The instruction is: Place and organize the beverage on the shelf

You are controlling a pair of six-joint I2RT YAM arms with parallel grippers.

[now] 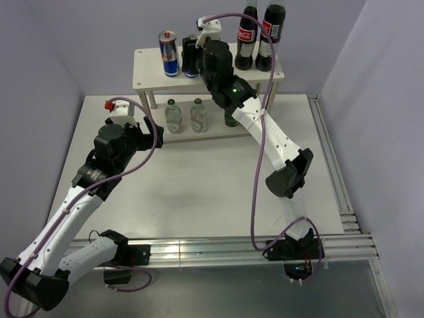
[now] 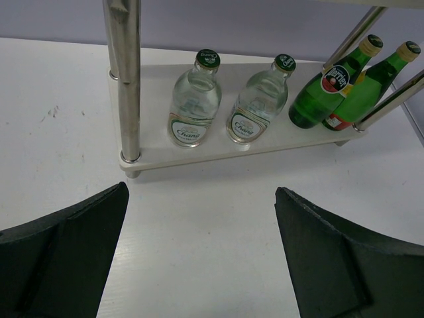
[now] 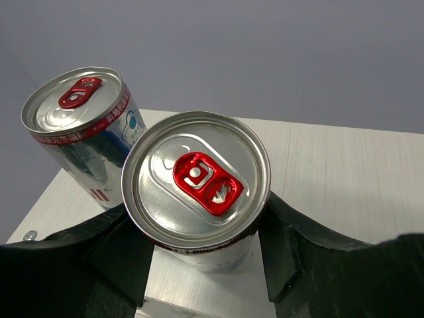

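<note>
On the shelf's top board (image 1: 147, 66) stands one blue-and-silver can (image 1: 169, 54) (image 3: 79, 129). Right beside it a second can (image 3: 195, 185) stands upright, and my right gripper (image 1: 192, 58) (image 3: 199, 215) is opening around it, a black finger on each side. On the lower board (image 2: 199, 156) are two clear green-capped bottles (image 2: 192, 103) (image 2: 257, 103) and two dark green bottles (image 2: 324, 89) (image 2: 368, 86). My left gripper (image 1: 151, 129) (image 2: 202, 199) hovers high over the table in front of the shelf's left end, open, with nothing between its fingers.
Two tall cola bottles (image 1: 246, 36) (image 1: 270, 33) stand at the right end of the top board. A steel shelf leg (image 2: 127, 79) rises close ahead of the left gripper. The right arm reaches across the shelf's front and hides part of the green bottles (image 1: 230, 119).
</note>
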